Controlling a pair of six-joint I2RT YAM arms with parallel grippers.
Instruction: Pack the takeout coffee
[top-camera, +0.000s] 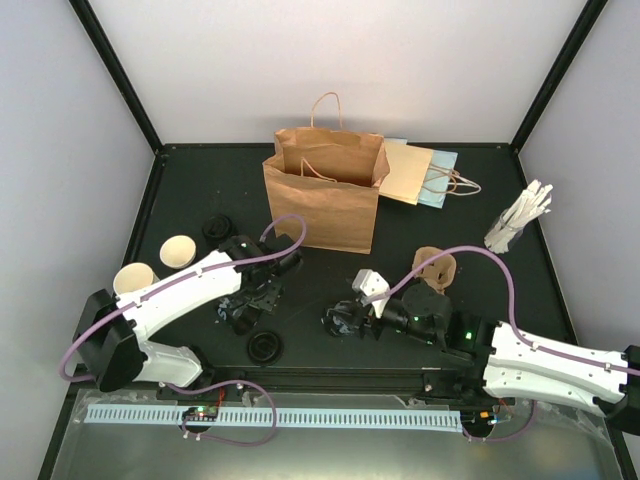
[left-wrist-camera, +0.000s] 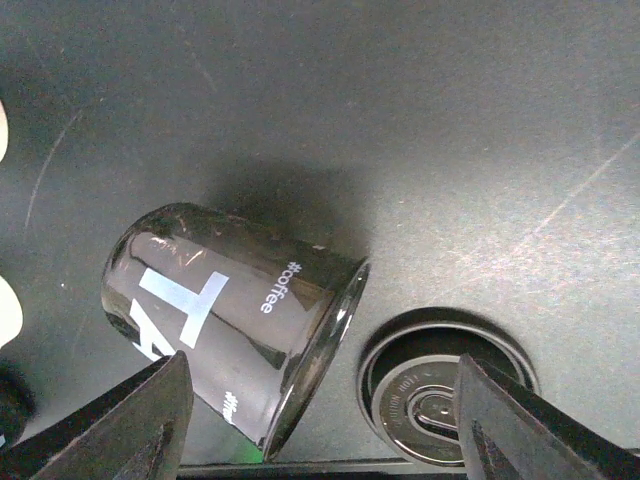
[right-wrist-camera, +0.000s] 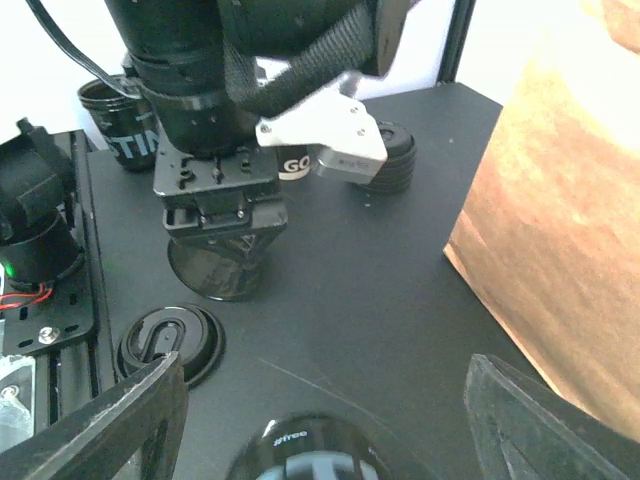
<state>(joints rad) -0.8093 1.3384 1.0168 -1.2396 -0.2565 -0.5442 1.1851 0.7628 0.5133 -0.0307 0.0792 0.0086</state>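
Observation:
Two takeout coffee cups stand upright at the left, cream inside with black sleeves: one (top-camera: 180, 250) and its neighbour (top-camera: 135, 278). A glossy black cup printed "#coffee" (left-wrist-camera: 230, 315) lies on its side on the mat. My left gripper (left-wrist-camera: 322, 368) hangs over it, open, fingers (left-wrist-camera: 130, 425) wide and off the cup. In the top view that gripper (top-camera: 243, 308) is left of centre. Another black cup printed "#free" (right-wrist-camera: 310, 450) lies low between the spread fingers of my open right gripper (right-wrist-camera: 325, 365), which sits mid-table (top-camera: 342, 320).
A black lid (left-wrist-camera: 440, 395) lies beside the tipped cup, seen near the front edge (top-camera: 264, 347); another lid (top-camera: 218, 228) lies farther back. An open brown paper bag (top-camera: 325, 195) stands behind, a flat bag (top-camera: 415, 172) to its right. The pulp carrier (top-camera: 435, 268) and a stirrer holder (top-camera: 520, 218) are on the right.

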